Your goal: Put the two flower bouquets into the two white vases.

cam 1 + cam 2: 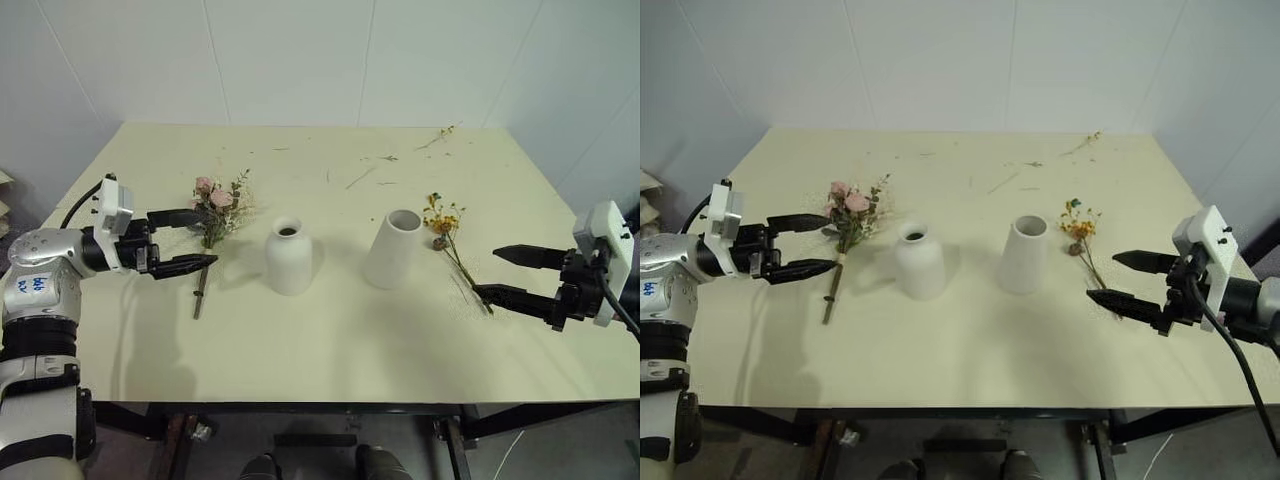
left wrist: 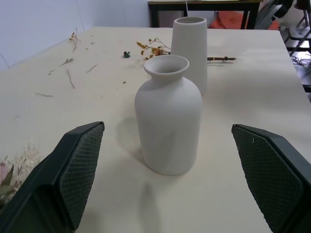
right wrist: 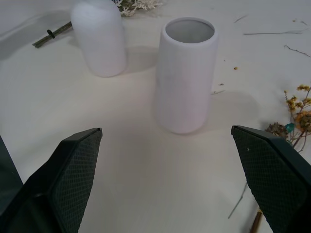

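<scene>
Two white vases stand mid-table: a rounded narrow-necked vase (image 1: 289,256) and, to its right, a taller cylinder vase (image 1: 393,248). The pink rose bouquet (image 1: 215,210) lies flat left of the rounded vase, its brown stem (image 1: 201,291) pointing toward the front edge. The yellow-orange sprig (image 1: 445,226) lies right of the cylinder, with a thin stem running toward my right gripper. My left gripper (image 1: 196,240) is open, hovering over the rose bouquet's stem and empty. My right gripper (image 1: 495,273) is open and empty beside the sprig's stem end.
Loose twig scraps (image 1: 372,168) are scattered on the far half of the cream table (image 1: 330,350). White walls close the back and right sides. Open tabletop lies in front of both vases.
</scene>
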Robot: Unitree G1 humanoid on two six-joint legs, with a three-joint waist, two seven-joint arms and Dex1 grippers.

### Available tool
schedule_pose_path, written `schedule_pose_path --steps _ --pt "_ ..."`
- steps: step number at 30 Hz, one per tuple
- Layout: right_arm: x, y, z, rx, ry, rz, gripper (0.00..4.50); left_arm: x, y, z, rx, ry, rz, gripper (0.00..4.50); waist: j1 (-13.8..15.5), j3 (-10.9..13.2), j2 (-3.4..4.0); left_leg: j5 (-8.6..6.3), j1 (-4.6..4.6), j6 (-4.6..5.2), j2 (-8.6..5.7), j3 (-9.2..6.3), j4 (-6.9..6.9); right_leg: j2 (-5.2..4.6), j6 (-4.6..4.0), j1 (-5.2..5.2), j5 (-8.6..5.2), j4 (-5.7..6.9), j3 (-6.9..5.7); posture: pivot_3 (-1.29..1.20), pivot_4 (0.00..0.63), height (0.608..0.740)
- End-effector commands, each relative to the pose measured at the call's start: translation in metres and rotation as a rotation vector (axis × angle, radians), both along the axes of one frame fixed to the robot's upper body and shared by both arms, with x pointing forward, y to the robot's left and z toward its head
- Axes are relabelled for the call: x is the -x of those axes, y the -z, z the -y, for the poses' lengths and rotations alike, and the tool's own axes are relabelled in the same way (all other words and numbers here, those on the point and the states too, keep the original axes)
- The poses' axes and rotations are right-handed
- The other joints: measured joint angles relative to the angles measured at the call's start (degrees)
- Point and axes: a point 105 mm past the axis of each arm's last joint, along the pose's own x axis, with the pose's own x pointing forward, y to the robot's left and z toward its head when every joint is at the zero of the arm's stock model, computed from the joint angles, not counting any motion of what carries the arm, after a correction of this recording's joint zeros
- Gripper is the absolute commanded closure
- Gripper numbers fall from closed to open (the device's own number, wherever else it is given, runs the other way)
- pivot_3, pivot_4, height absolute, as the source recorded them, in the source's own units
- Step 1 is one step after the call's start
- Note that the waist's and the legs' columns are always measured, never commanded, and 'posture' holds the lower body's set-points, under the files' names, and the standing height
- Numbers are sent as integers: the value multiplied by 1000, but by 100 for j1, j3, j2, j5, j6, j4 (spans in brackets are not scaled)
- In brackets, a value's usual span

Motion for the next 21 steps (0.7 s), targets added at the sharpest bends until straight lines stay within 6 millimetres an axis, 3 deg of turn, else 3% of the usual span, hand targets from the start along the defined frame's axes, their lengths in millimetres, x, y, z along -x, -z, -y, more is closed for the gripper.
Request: schedule_pose_path --steps 1,8,16,21 --pt "6 -13 -4 -14 -3 69 0 -1 -9 1 -14 14 37 7 2 0 0 0 0 0 0 0 0 1 0 0 0 0 0 0 150 740" --pt "12 -13 -10 -44 -8 70 0 -1 -7 9 0 47 27 7 8 0 0 -1 -1 2 0 -1 -3 0 19 -1 10 2 -1 0 150 740" --pt "12 -24 -27 -55 -126 92 0 7 -8 0 -15 -34 28 7 -12 0 0 -2 0 2 1 -1 -3 0 17 -1 9 2 0 0 150 740" --pt "9 -28 -26 -55 -179 91 0 12 -7 -1 12 -79 45 7 2 0 0 -2 0 2 2 -1 -2 0 17 -1 9 2 -1 0 150 740"
